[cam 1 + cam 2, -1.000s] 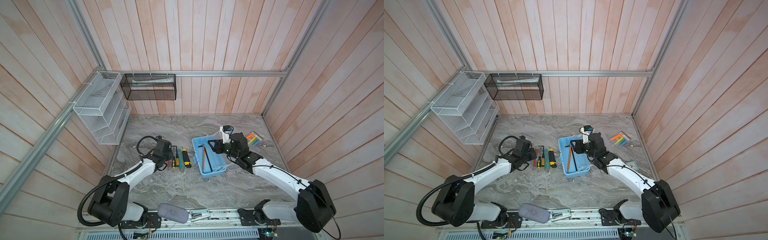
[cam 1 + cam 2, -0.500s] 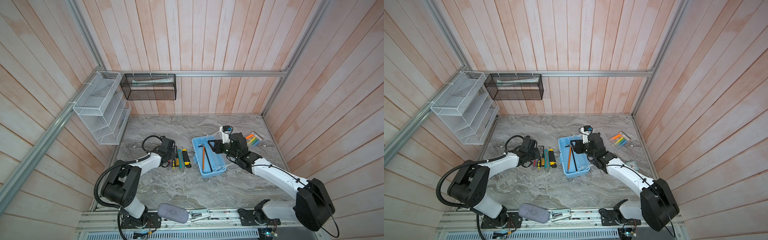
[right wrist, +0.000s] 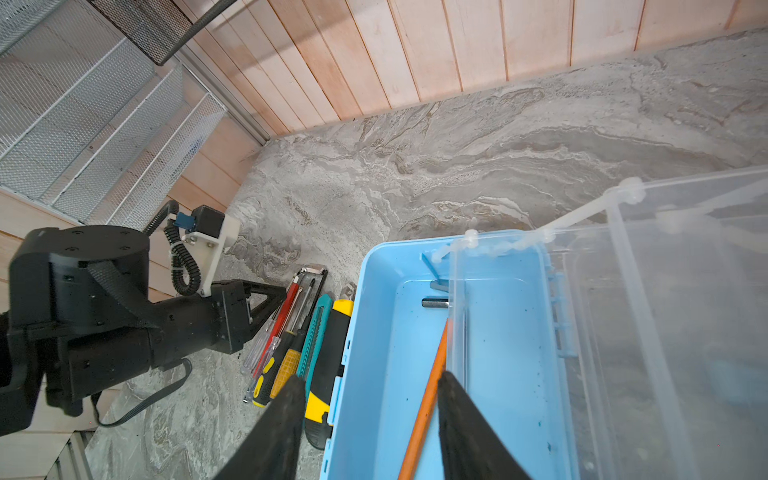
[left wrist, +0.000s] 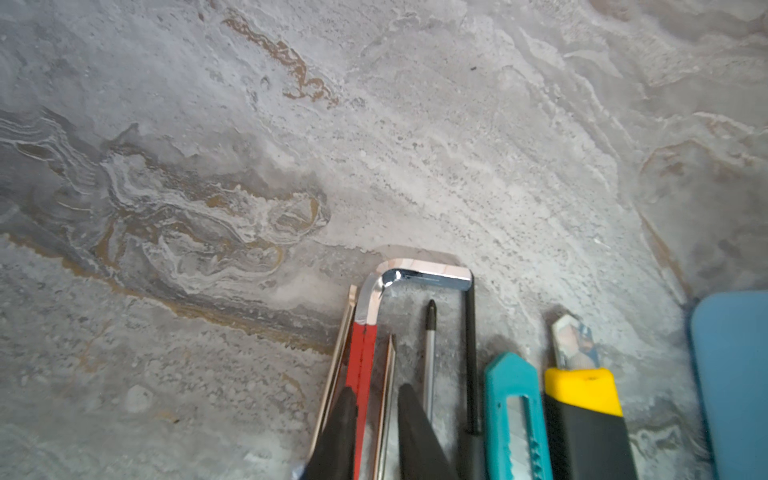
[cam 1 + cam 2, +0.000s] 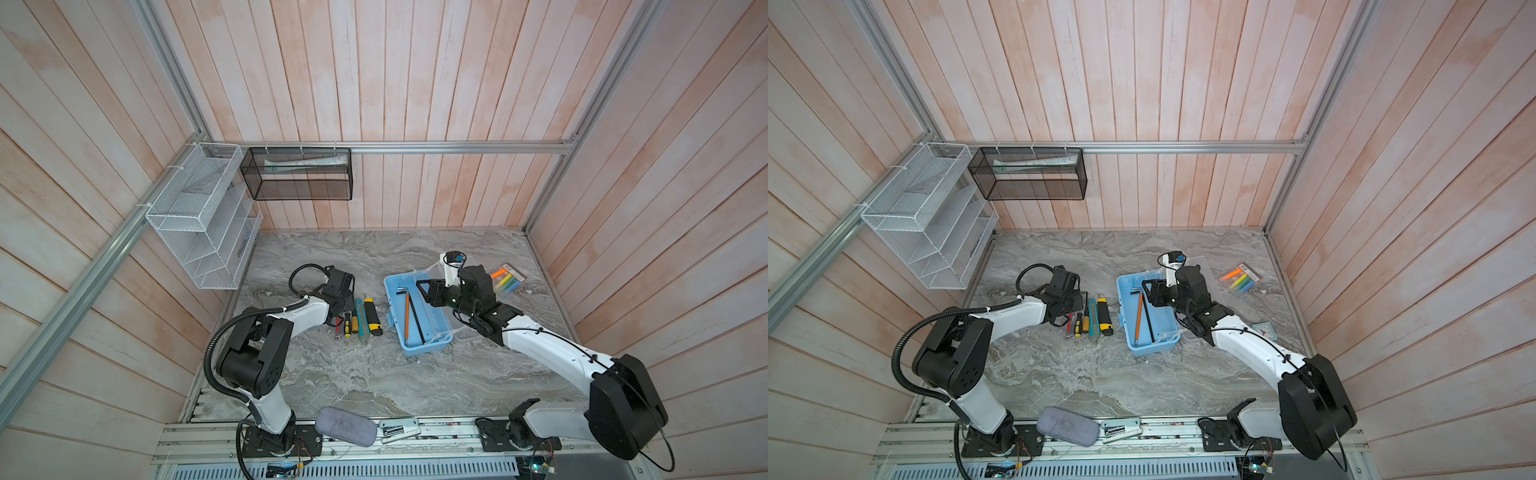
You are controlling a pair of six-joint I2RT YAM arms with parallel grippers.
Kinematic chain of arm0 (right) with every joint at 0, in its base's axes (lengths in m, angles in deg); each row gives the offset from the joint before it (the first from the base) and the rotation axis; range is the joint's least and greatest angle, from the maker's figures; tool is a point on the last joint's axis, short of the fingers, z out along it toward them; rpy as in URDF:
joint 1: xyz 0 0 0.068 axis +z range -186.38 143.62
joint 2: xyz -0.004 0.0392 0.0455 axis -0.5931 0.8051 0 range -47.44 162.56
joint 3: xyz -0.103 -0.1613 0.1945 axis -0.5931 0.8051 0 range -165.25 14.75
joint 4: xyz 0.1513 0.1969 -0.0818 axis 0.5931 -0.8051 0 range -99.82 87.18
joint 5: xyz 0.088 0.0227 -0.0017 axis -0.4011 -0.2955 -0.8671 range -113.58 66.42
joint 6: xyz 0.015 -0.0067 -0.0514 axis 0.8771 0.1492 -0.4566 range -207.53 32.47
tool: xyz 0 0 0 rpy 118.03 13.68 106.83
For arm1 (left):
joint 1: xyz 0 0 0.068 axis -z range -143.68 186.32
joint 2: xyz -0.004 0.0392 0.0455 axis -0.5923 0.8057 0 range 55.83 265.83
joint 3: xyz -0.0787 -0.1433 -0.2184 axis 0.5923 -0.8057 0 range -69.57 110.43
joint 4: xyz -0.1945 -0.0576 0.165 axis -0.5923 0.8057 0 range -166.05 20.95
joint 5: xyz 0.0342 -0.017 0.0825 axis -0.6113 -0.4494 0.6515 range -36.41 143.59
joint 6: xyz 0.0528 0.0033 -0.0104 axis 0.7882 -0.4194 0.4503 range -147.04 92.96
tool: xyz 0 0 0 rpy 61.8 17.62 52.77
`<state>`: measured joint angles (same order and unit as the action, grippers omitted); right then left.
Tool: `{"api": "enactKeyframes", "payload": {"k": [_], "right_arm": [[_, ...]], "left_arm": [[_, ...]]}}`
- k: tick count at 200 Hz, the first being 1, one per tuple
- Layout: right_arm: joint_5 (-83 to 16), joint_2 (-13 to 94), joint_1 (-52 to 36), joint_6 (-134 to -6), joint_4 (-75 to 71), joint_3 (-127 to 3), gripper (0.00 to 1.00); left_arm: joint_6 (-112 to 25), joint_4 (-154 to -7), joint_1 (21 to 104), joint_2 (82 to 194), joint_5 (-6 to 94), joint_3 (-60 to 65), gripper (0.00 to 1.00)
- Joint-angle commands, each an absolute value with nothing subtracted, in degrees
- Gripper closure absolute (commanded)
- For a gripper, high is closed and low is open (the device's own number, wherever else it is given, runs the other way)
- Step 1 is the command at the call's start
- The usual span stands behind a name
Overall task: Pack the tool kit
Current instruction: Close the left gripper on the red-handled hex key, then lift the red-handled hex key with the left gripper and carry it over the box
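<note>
The tool kit's light-blue box point(image 5: 417, 347) point(image 5: 1144, 350) lies open mid-table, its clear lid point(image 3: 665, 299) swung back. In it lie an orange stick point(image 5: 407, 318) and a black hex key point(image 5: 416, 318). Left of the box, a row of tools lies on the table: the yellow-black utility knife point(image 5: 373, 319) point(image 4: 582, 415), a teal cutter point(image 4: 513, 411), screwdrivers point(image 5: 348, 325) and a red-sleeved chrome hex key point(image 4: 368, 345). My left gripper point(image 5: 341, 309) point(image 4: 376, 415) is down at that row, part open around the red-sleeved hex key, with a thin chrome shaft also between its fingers. My right gripper point(image 5: 428, 291) point(image 3: 370, 407) hovers open over the middle of the box, holding nothing.
A pack of coloured markers point(image 5: 505, 279) lies at the right wall and a small teal clock point(image 5: 1262, 329) behind my right arm. A grey pouch point(image 5: 345, 426) sits on the front rail. A white wire rack point(image 5: 199, 216) and a black mesh basket point(image 5: 299, 174) hang on the walls.
My left arm's shoulder and elbow have swung up and in, and its gripper has come down onto the tool row. The right arm has not moved.
</note>
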<state>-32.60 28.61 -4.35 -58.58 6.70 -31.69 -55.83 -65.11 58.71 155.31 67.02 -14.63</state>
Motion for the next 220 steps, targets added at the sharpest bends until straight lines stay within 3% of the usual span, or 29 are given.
{"api": "enactKeyframes", "payload": {"k": [1,99,169,220], "right_arm": [[-32.19,29.8,-4.86,-58.18,7.38,-31.53,0.49],[-32.95,31.13,-5.79,-57.66,7.5,-31.57,0.49],[-34.12,31.92,-6.29,-57.21,7.67,-31.48,0.49],[-34.94,31.67,-6.41,-56.78,7.81,-31.44,0.49]], "left_arm": [[-54.83,-63.85,58.47,157.02,69.86,-12.97,0.78],[-55.04,-64.5,58.47,160.99,70.89,-12.83,0.82],[-54.75,-63.22,58.47,161.83,72.31,-12.26,1.0],[-53.23,-59.44,58.64,155.64,71.08,-9.73,1.0]]}}
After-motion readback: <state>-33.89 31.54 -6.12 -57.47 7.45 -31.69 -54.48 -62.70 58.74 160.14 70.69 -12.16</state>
